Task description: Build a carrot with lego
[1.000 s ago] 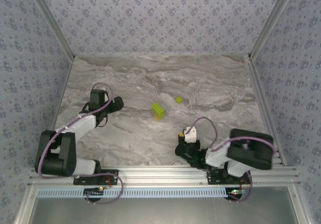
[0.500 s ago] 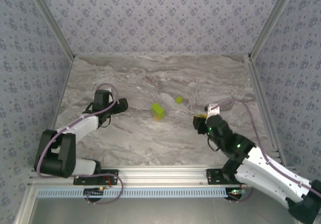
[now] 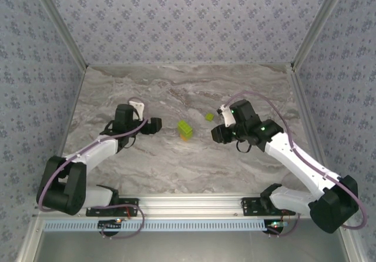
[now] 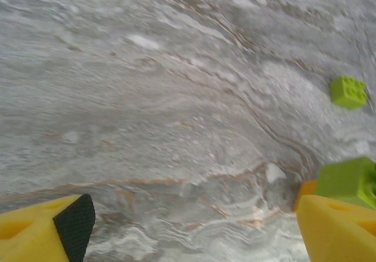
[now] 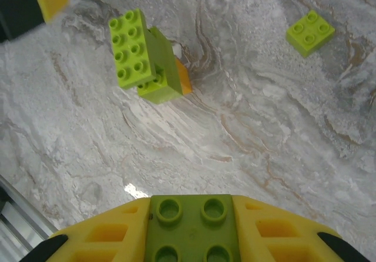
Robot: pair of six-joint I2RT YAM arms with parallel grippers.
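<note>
Bringing a green brick (image 5: 192, 229) to the carrot (image 5: 150, 56) ahead.
Right gripper (image 3: 217, 134) clamped on it, left gripper (image 3: 154, 125) apart; we square studs before pressing.

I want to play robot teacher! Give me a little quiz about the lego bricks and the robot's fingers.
1. True or false: the left fingers are shut on a brick.
2. What colour is the held brick in the right fingers? A) orange B) green C) blue
3. Fill in: apart from the stacked build, ___ loose brick lies alone on the table.
Key: 1 false, they are open with nothing between them. 2 B. 3 one, a small green square.
</note>
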